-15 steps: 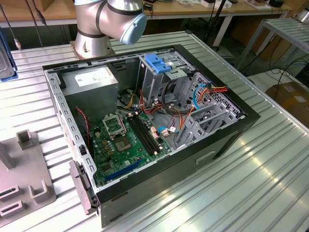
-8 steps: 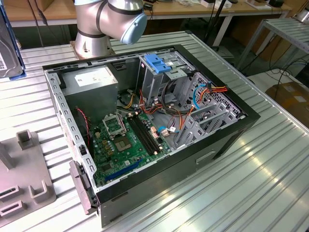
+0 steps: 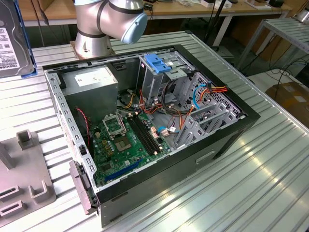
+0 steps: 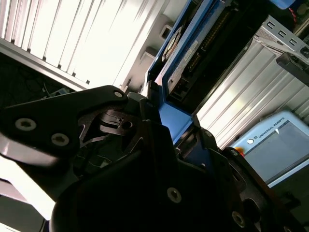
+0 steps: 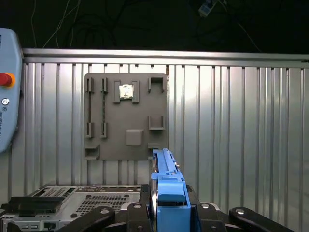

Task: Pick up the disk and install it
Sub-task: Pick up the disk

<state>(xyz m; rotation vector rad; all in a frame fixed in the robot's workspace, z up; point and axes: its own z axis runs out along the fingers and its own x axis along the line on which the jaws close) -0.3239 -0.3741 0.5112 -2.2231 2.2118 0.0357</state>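
We see the disk [image 5: 166, 193] pinched edge-on between the black jaws, which grip its blue rail [image 5: 170, 186] from both sides, with the ribbed metal desk [image 5: 231, 121] and a grey fixture plate [image 5: 126, 116] beyond. In the exterior view its white label [image 3: 7, 48], black print too small to read, shows at the left edge, apart from the open computer case [image 3: 217, 140].

work table [image 3: 270, 164]: ribbed silvery metal top, slats running lengthwise, broad patches of white glare from the light. long wooden bench [image 3: 193, 8]: pale top, white legs, along the back of the exterior view. second slatted metal table [image 3: 285, 29]: at the exterior view's right, well apart. floor [image 3: 260, 72]: grey, loose dark cables. cardboard box [image 3: 293, 99]: brown, on the floor near the work table
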